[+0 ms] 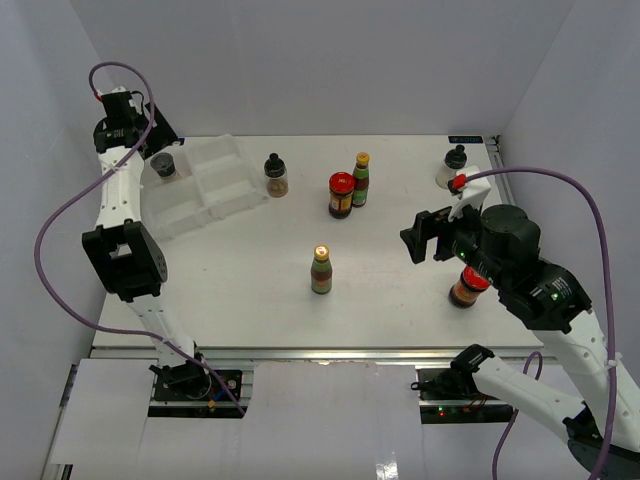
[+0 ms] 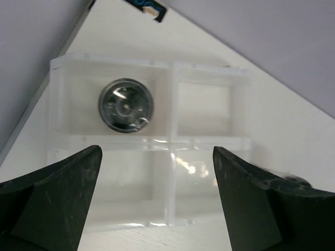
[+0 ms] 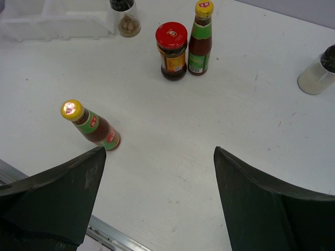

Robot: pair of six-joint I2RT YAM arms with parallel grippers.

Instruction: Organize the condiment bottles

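A dark-lidded jar (image 1: 163, 167) stands in a back-left compartment of the clear tray (image 1: 215, 185); the left wrist view shows its lid (image 2: 126, 104) from above. My left gripper (image 1: 152, 137) hangs open and empty above the tray (image 2: 209, 78). On the table stand a black-capped shaker (image 1: 276, 175), a red-lidded jar (image 1: 341, 195) beside a yellow-capped bottle (image 1: 361, 179), a second yellow-capped bottle (image 1: 321, 270), another shaker (image 1: 456, 167) and a second red-lidded jar (image 1: 468, 287) partly under my right arm. My right gripper (image 1: 417, 240) is open and empty, right of the middle bottle (image 3: 91, 127).
White walls close in the table on the left, back and right. The table's metal front edge (image 3: 120, 238) lies well in front of my right gripper (image 3: 157, 152). The tray's other compartments (image 2: 207, 112) hold nothing.
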